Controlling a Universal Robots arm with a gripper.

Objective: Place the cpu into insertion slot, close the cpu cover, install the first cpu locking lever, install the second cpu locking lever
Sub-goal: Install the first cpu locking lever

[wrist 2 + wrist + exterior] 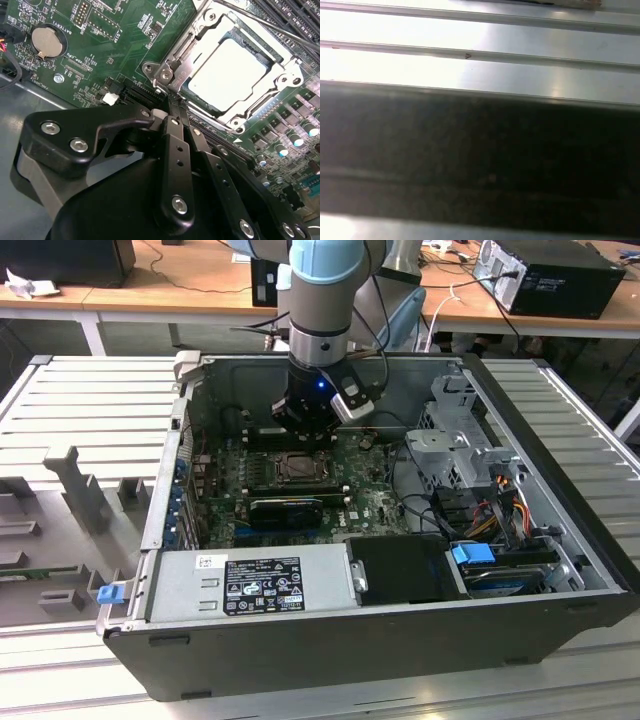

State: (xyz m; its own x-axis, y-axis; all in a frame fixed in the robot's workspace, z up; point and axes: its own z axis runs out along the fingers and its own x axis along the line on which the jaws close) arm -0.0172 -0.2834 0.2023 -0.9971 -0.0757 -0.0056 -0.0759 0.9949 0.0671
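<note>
The cpu (230, 72) lies flat in the insertion slot (263, 102), its pale metal face showing through the window of the cpu cover (175, 62). The cover lies down over the chip. A thin metal lever rod (260, 22) runs along the far side of the socket. My gripper (176, 107) has its black fingers (172, 150) drawn together, tips right beside the near corner of the cover. I cannot tell whether they pinch anything. In the exterior view the gripper (308, 425) hangs inside the open computer case just behind the insertion slot (298, 468).
A coin battery (47, 41) and small connectors sit on the green board near the fingers. Long black memory slots (295, 12) run past the socket. The case holds a power supply (255, 580), a drive cage (455, 440) and cables. Ribbed metal table (480, 35) surrounds the case.
</note>
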